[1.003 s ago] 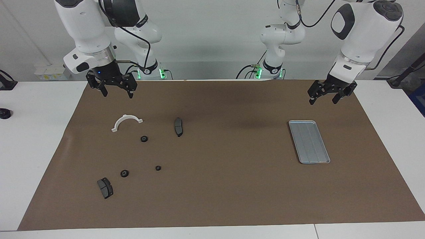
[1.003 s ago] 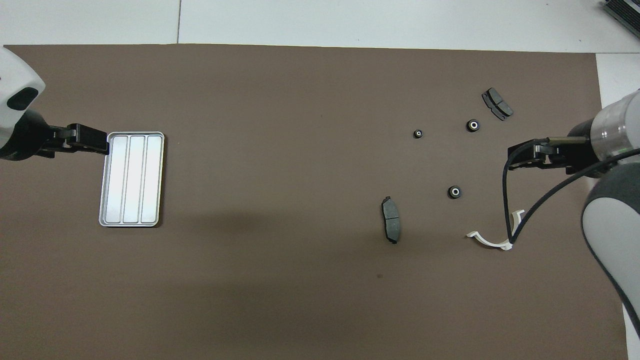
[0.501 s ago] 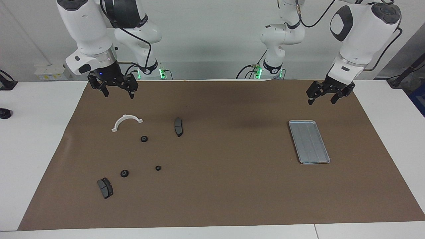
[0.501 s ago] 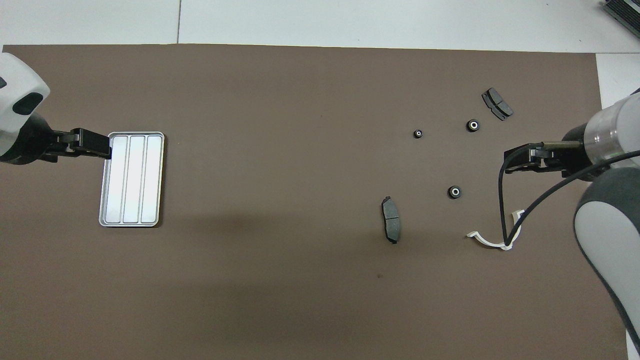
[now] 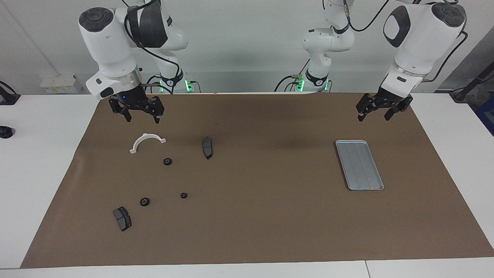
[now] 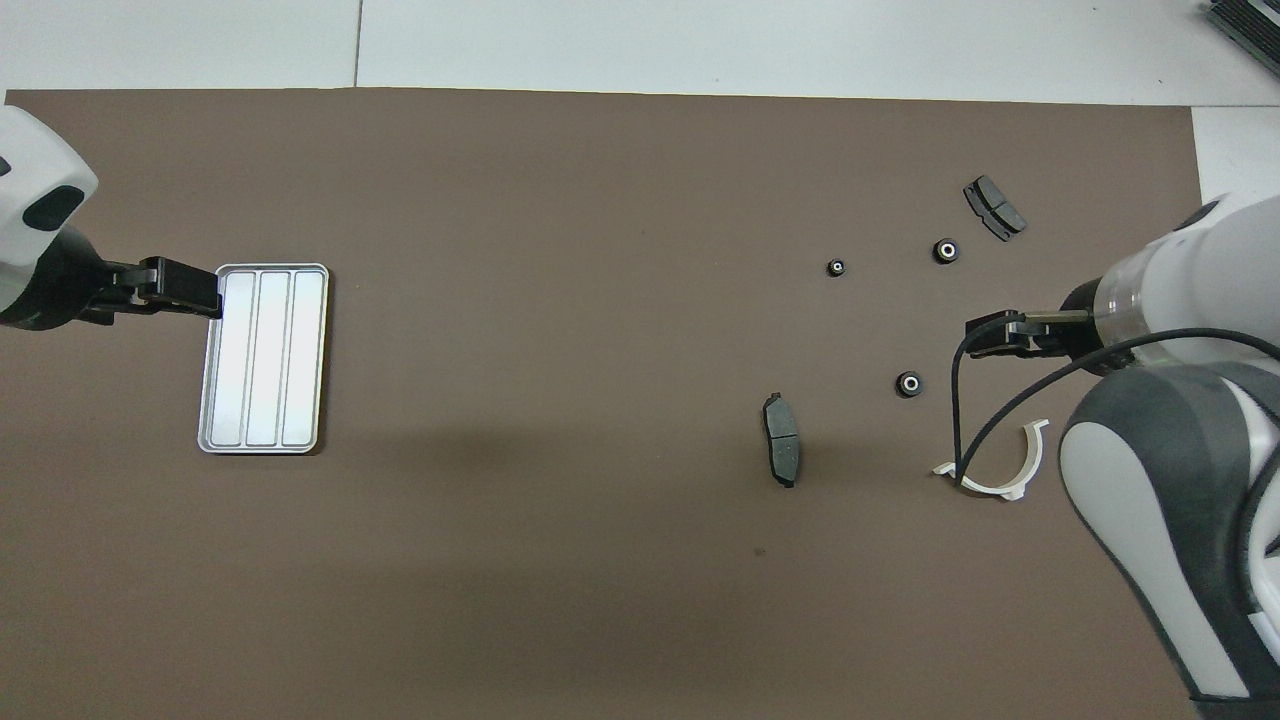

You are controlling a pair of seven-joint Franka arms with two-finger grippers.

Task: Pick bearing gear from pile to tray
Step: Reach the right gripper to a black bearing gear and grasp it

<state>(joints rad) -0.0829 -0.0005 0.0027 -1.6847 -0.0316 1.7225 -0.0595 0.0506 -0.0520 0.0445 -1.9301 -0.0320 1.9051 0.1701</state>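
Note:
The pile lies toward the right arm's end of the mat. It holds three black gears, two dark grey brake pads and a white half-ring. In the overhead view the gears lie apart from one another. My right gripper is open and empty, up in the air over the mat beside the half-ring. The silver tray is bare. My left gripper is open and empty, in the air over the mat beside the tray.
A brown mat covers most of the white table. The right arm's black cable hangs over the half-ring in the overhead view.
My right gripper has moved a little toward the middle of the table and lower, closer to the half-ring. The left gripper has barely shifted. No part has moved.

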